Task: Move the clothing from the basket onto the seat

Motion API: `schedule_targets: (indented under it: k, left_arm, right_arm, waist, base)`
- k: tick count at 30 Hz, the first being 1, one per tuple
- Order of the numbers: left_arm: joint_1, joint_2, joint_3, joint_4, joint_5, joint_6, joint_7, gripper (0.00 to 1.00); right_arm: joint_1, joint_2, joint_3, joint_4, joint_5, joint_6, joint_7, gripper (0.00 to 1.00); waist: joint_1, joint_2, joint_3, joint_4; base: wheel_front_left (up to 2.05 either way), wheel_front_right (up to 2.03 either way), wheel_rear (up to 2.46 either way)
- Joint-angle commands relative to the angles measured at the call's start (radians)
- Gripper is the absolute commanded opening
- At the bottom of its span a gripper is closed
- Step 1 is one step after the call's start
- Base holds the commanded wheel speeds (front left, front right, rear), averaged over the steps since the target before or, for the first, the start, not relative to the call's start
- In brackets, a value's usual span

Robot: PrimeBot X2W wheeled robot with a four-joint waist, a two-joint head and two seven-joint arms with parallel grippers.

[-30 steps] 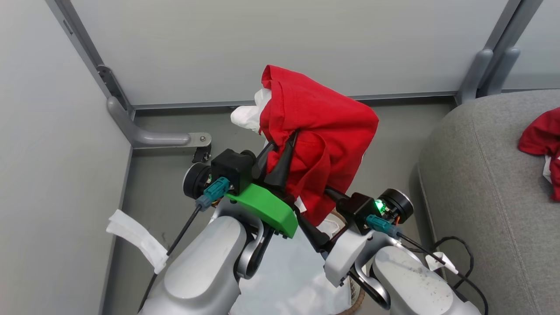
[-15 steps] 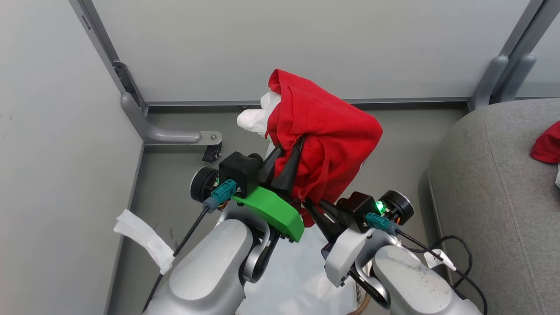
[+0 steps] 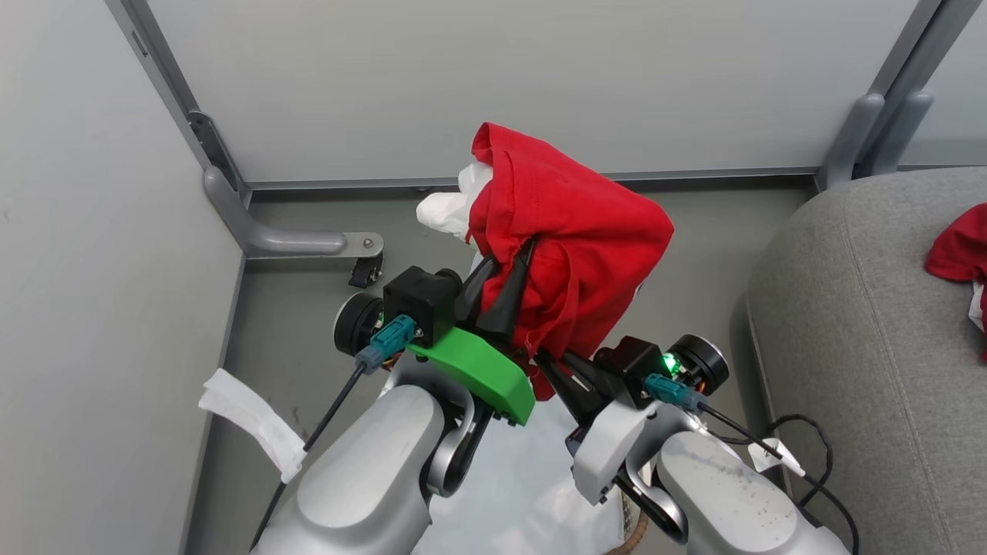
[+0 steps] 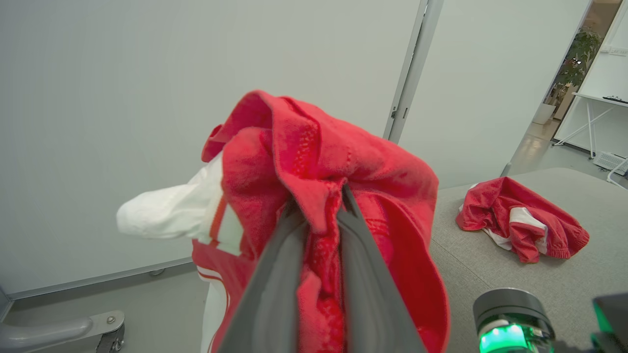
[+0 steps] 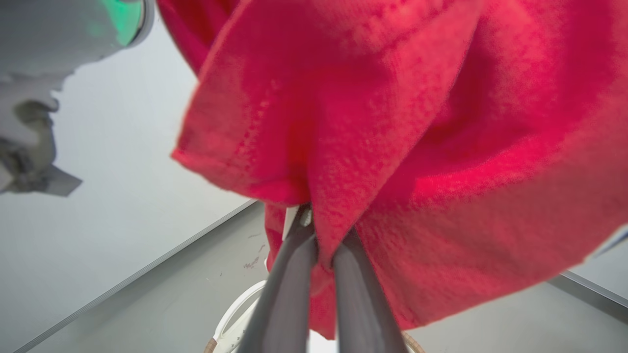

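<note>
Pinching the same red garment (image 3: 570,231) from two sides: the left gripper (image 3: 505,266) has its fingers pressed together on a thick fold, clear in the left wrist view, and the right gripper (image 3: 551,366) has its fingers nipped onto a lower edge, clear in the right wrist view. The cloth drapes over both sets of fingers, and its white band (image 3: 443,208) sticks out toward the robot's left.

Garment is held in the air, touching neither container nor cushion.

Below the forearms: the basket (image 3: 632,532), brown rim just visible, with the pale liner (image 3: 509,493) showing between the arms. No red in the part that shows. The arms cover much of it, so I cannot tell whether it is empty.

Off to the right, apart from the arms: the seat (image 3: 848,347). A second red-and-white garment (image 3: 956,250) lies crumpled on top.

Judgement: roughly midway or later. One piece is delivered and one is lifted out but not carried across. Left to do: swing right, lower onto the cushion, open both grippers, then check the basket.
</note>
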Motion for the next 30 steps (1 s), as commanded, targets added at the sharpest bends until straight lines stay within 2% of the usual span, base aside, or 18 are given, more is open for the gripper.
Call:
schedule_targets:
  k: [1, 3, 9, 13, 30]
  left_arm:
    - [-0.012, 0.002, 0.007, -0.003, 0.007, 0.000, -0.004, 0.00]
    - [-0.008, 0.002, 0.010, 0.003, 0.006, 0.006, -0.004, 1.00]
    - [-0.002, 0.002, 0.025, 0.013, 0.026, 0.017, -0.003, 1.00]
    - [0.015, 0.002, 0.048, 0.041, 0.050, 0.008, -0.002, 1.00]
    - [0.062, 0.022, 0.149, 0.070, 0.142, -0.027, -0.002, 1.00]
  right_arm:
    - [0.001, -0.004, -0.001, -0.005, 0.003, -0.001, -0.002, 0.00]
    - [0.000, -0.004, 0.001, -0.009, 0.004, -0.001, -0.002, 0.00]
    - [0.008, -0.004, -0.008, -0.032, 0.002, -0.001, -0.002, 0.00]
    - [0.021, -0.004, -0.025, -0.064, -0.009, -0.001, -0.002, 0.00]
    - [0.104, -0.003, -0.129, -0.206, -0.040, -0.001, -0.002, 0.00]
  waist:
    - [0.0000, 0.0000, 0.001, -0.002]
    - [0.0000, 0.0000, 0.002, -0.005]
    - [0.0000, 0.0000, 0.002, -0.027]
    - [0.0000, 0.0000, 0.002, -0.082]
    - [0.0000, 0.0000, 0.041, -0.449]
  base:
    - [0.00, 0.00, 0.00]
    - [0.00, 0.00, 0.00]
    - [0.00, 0.00, 0.00]
    - [0.00, 0.00, 0.00]
    - [0.00, 0.00, 0.00]
